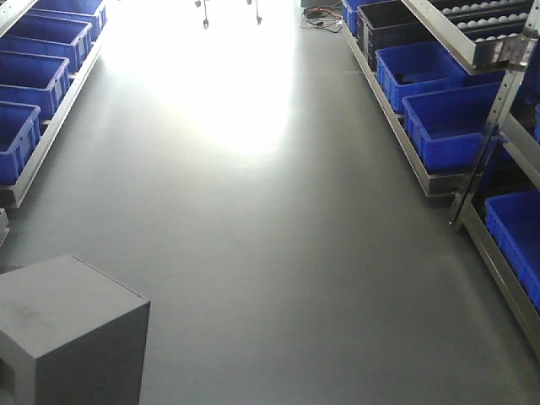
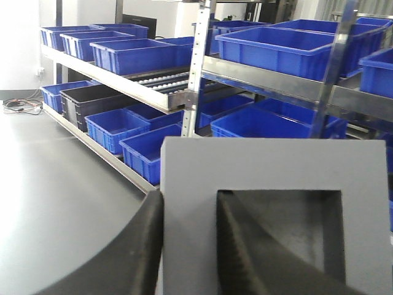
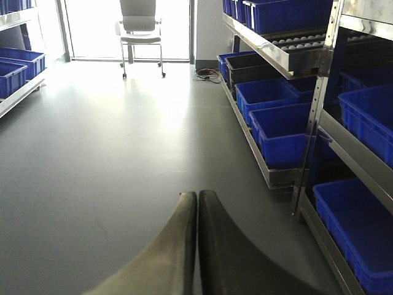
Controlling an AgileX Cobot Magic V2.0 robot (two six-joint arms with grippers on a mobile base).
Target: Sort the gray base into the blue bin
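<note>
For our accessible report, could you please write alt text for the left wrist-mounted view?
The left gripper clamps one wall of the gray base, one finger outside it and the other inside its square recess, filling the foreground. Behind, metal racks hold rows of blue bins and one black bin beside a gray floor.
</note>
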